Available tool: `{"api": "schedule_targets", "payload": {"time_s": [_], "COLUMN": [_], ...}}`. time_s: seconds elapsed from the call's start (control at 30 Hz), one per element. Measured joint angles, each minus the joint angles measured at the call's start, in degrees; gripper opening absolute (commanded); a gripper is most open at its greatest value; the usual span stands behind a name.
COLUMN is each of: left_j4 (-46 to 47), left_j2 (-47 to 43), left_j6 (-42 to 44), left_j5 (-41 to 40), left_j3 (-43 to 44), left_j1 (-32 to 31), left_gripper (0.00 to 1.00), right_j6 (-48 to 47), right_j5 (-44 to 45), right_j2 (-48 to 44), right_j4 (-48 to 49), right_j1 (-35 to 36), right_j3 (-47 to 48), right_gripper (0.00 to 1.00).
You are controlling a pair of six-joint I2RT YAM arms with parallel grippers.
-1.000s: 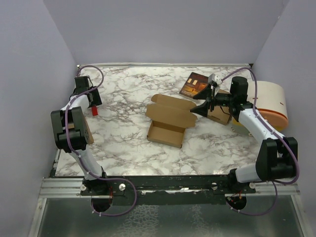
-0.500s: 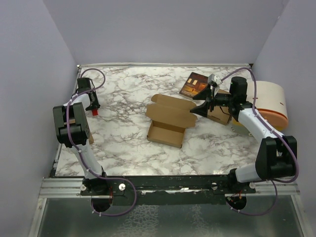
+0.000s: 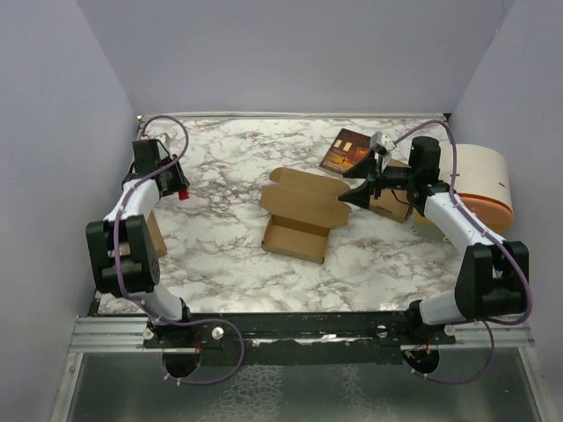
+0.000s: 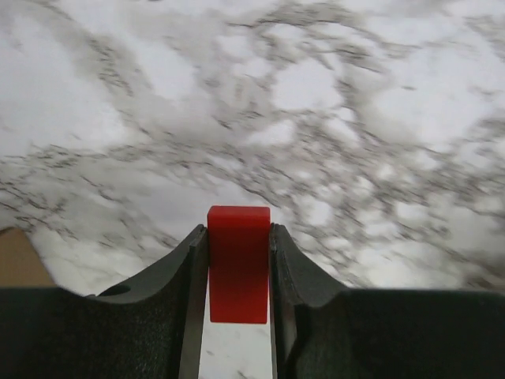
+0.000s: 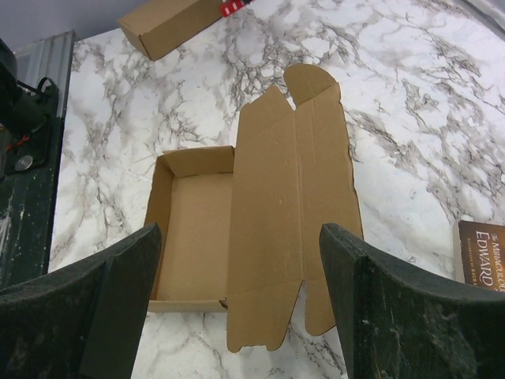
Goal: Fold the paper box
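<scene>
The left gripper (image 4: 239,234) pinches a small red block (image 4: 238,268) (far left of the paper box (image 3: 303,214)). The right gripper (image 5: 238,230) gapes wide, just right of it.

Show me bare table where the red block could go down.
Bare table lies between the left gripper, holding the red block, and the paper box, and along the near edge before the box. The far right is crowded with booklet, right gripper and drum.
</scene>
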Motion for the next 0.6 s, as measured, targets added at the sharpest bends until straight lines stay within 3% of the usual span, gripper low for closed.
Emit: {"api": "schedule_targets", "payload": {"time_s": [0.2,0.33,0.6], "left_j4": [11.1,23.3,44.9], "left_j2": [-18.5,-27.3,-32.9], "left_j6": [-6.9,-13.4,-20.2], "left_j5": [14.5,21.5,21.4], "left_j3": [-13.5,-25.1,-40.3], "left_j1": [-3.1,-10.7,-30.4], "left_gripper": [0.00,0.00,0.00], "right_j6": [0.0,-0.1,-0.8], "right_j5": [-0.7,-1.1,-1.5], "right_j2": [0.5,0.6,0.6], "right_j4": [0.0,0.0,0.0], "right_j1": [0.0,0.0,0.0], "right_j3": [0.0,0.0,0.0], "right_gripper": [0.81,0.81,0.81]}}
